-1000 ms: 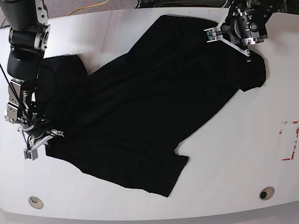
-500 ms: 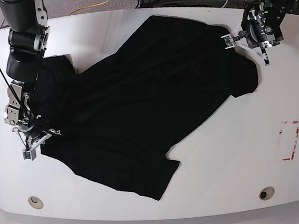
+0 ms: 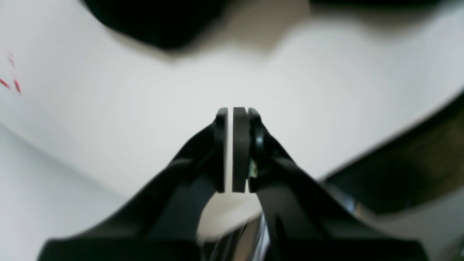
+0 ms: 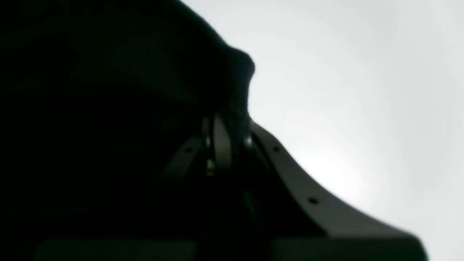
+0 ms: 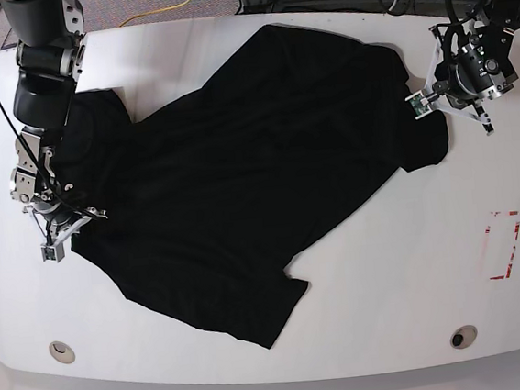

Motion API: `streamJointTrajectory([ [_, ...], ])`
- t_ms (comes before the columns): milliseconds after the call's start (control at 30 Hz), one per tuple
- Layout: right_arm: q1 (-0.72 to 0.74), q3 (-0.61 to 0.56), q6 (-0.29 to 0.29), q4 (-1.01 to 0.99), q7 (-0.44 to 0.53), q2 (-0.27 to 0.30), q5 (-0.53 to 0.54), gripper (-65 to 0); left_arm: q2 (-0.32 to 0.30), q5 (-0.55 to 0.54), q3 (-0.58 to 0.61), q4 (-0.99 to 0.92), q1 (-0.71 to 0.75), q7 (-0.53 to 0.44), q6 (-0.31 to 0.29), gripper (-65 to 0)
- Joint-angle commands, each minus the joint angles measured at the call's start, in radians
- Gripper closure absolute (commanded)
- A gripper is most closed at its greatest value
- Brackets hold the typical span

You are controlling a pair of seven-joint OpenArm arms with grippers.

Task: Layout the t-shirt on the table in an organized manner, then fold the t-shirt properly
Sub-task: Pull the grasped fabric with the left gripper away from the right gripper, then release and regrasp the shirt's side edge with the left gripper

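Observation:
The black t-shirt (image 5: 239,169) lies spread and wrinkled across the white table (image 5: 387,266), slanting from back right to front left. In the base view my right gripper (image 5: 51,247) sits at the shirt's left corner. The right wrist view shows that gripper (image 4: 226,117) shut on a bunch of the t-shirt (image 4: 90,90), with the table (image 4: 362,90) beyond. My left gripper (image 5: 415,106) hovers just off the shirt's right edge. In the left wrist view it (image 3: 232,110) is shut with nothing between its pads, over bare table (image 3: 108,108), with the t-shirt (image 3: 156,21) ahead.
A red tape rectangle (image 5: 504,245) marks the table's right side. Two round grommet holes (image 5: 61,351) (image 5: 463,336) sit near the front edge. Cables, one of them yellow (image 5: 168,8), lie beyond the back edge.
My left gripper has swung right and then toward the front, from over the shirt's back right part to beside its right edge. The shirt and my right gripper have shifted slightly left and back.

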Motion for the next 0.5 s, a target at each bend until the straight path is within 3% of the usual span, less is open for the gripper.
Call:
streamJointTrajectory([
  [0,0.026,0.004,0.001,0.02,0.014,0.018,0.006,-0.2,0.065,0.014,-0.093,0.018,-0.032,0.001,0.002,0.0],
  [233,0.026,0.0,0.001,0.02,0.014,0.018,0.006,-0.2,0.253,0.017,-0.299,0.013,-0.089,0.001,0.002,-0.3],
  [467,0.026,-0.001,0.001,0.02,0.014,-0.004,0.003,-0.2,0.378,0.023,-0.394,0.005,-0.143,0.003,0.002,-0.7],
])
